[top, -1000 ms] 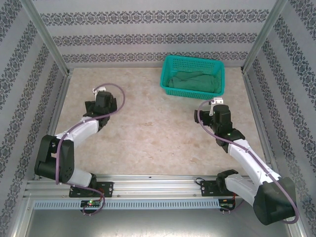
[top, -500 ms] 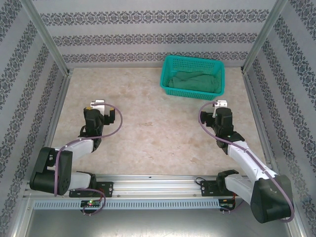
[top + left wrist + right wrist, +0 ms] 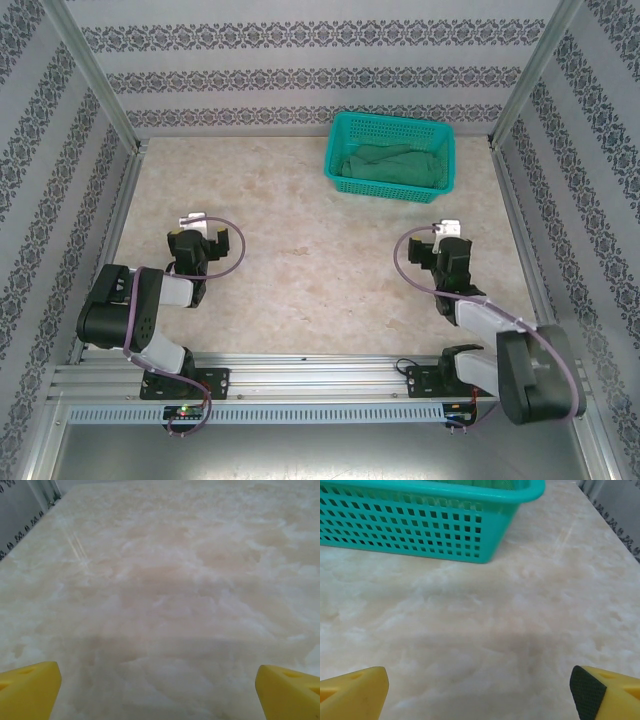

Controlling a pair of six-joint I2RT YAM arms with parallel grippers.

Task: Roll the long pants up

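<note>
The dark green long pants (image 3: 388, 163) lie bunched inside the teal mesh basket (image 3: 435, 175) at the back right of the table. My left gripper (image 3: 195, 240) hangs low over the left side of the table, far from the basket, open with bare marble between its yellow fingertips (image 3: 27, 692). My right gripper (image 3: 447, 245) sits below the basket's near right corner, also open over bare table, its yellow fingertips (image 3: 352, 692) wide apart. The basket wall (image 3: 420, 527) fills the top of the right wrist view; the pants barely show above its rim.
Beige marble tabletop (image 3: 300, 250) spreads between the arms. Patterned walls and metal posts (image 3: 95, 85) enclose the table on three sides. The right table edge (image 3: 610, 520) runs close to the basket.
Both arms have drawn back toward the near edge and folded lower; the left gripper moved down, the right gripper moved down away from the basket.
</note>
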